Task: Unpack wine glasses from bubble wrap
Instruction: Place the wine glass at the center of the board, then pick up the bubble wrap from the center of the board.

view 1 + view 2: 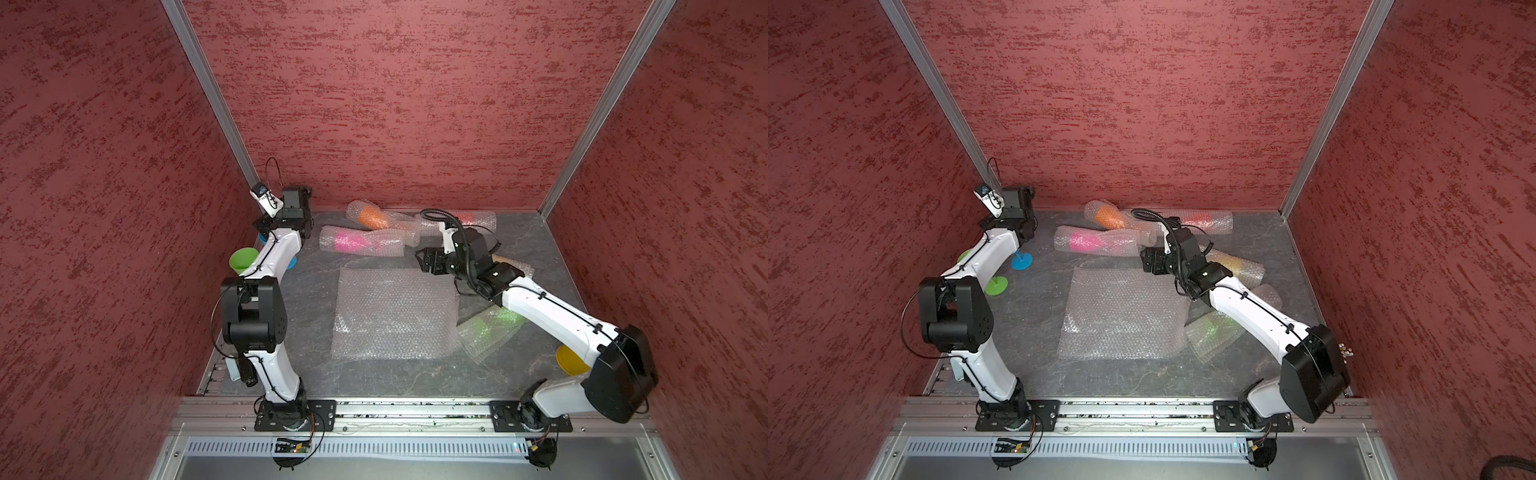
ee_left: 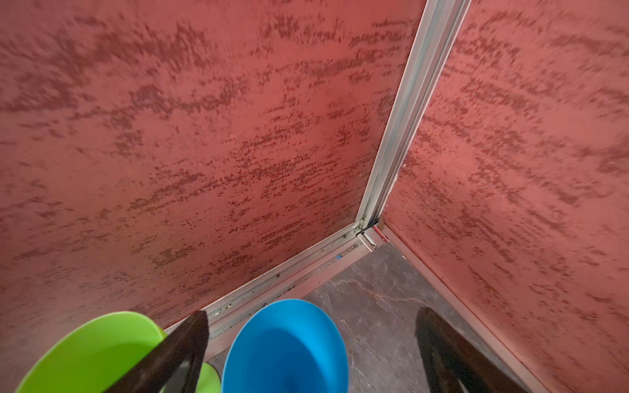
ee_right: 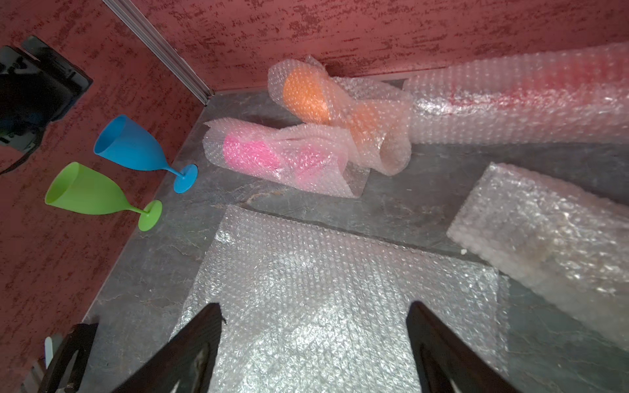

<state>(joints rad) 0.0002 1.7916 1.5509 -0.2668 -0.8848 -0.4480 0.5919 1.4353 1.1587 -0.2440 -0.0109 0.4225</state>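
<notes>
At the far left corner, our left gripper (image 2: 313, 314) hangs with its jaws apart over the upright blue goblet (image 2: 286, 347), which stands just beside the green goblet (image 2: 92, 354). We should rise straight up so neither finger clips a rim. Our right gripper (image 3: 315, 306), jaws also apart and empty, hovers over the flat bubble wrap sheet (image 3: 340, 289). The pink goblet's roll (image 3: 272, 160) lies near, likely next; we'd pinch a loose edge.

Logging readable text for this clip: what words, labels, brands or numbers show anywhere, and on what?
No readable text in any view.
Blue mark on the left wrist camera: too small to read.
Blue goblet, green goblet, flat bubble wrap sheet: no print visible.
</notes>
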